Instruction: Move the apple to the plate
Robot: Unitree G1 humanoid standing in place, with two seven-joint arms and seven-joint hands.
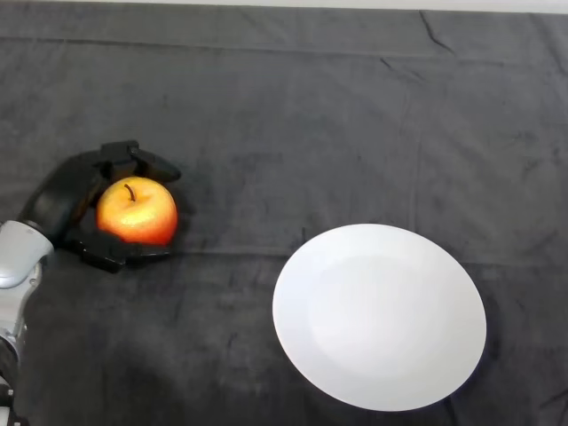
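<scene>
A red and yellow apple (138, 211) with its stem up sits at the left of the dark cloth. My left hand (64, 200) wraps it from the left, with fingers curled over its far side and the thumb under its near side. A white round plate (380, 316) lies bare at the lower right, well apart from the apple. The silver-grey forearm (18, 266) enters from the lower left corner.
The dark cloth (293, 133) covers the whole table, with a few creases near its far edge.
</scene>
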